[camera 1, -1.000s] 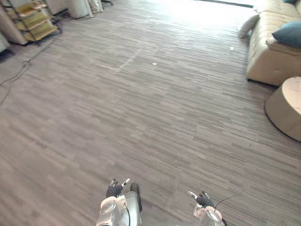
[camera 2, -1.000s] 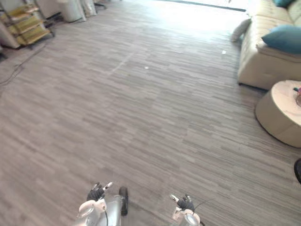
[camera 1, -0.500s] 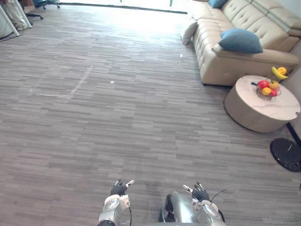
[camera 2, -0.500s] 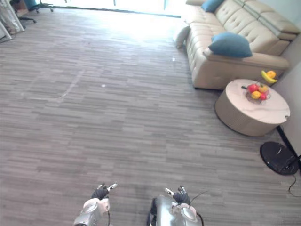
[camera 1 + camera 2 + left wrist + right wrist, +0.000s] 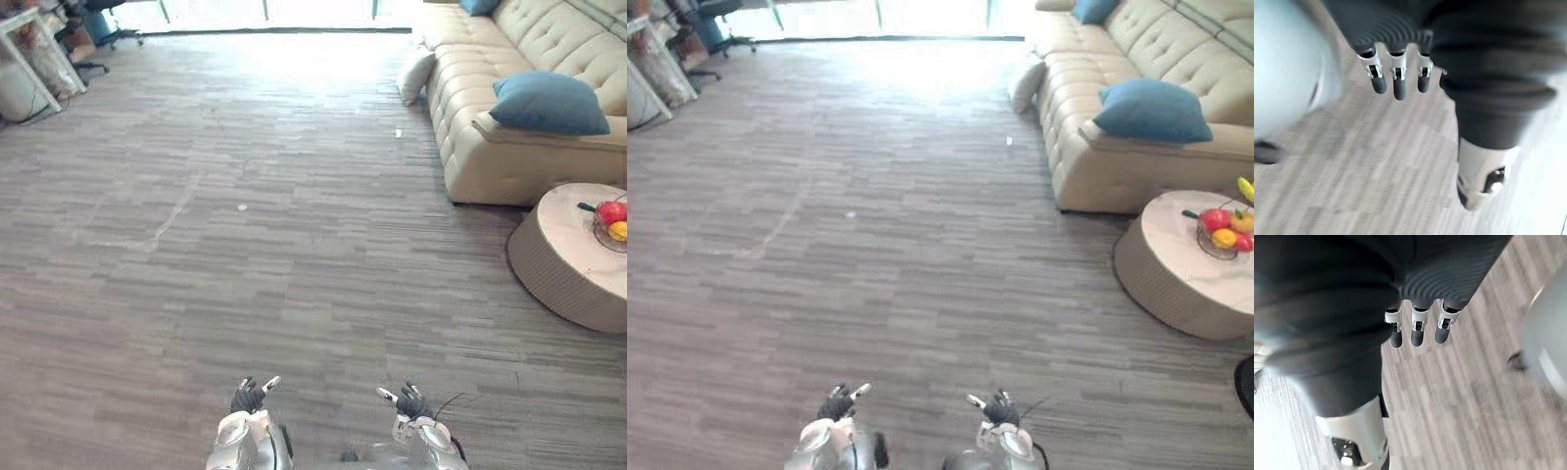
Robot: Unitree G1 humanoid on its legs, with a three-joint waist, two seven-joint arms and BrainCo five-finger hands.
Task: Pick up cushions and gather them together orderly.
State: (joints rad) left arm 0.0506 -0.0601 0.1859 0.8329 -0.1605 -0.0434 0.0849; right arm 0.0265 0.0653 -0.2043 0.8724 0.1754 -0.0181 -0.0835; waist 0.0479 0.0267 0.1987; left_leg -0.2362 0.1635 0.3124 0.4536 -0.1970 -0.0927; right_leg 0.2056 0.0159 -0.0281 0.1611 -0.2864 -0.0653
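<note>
Blue cushion (image 5: 549, 103) on sofa (image 5: 509, 166); cream cushion (image 5: 415, 75) on floor (image 5: 294, 245) against its end. Wrist views add finger detail: left hand (image 5: 1399, 83) and right hand (image 5: 1419, 328) hang low, fingers straight (nothing held).

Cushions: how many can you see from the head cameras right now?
3. The near blue cushion lies on the sofa's near end. The far blue cushion sits at its far end. The cream cushion leans against the sofa on the floor. More may lie outside the frame.
</note>
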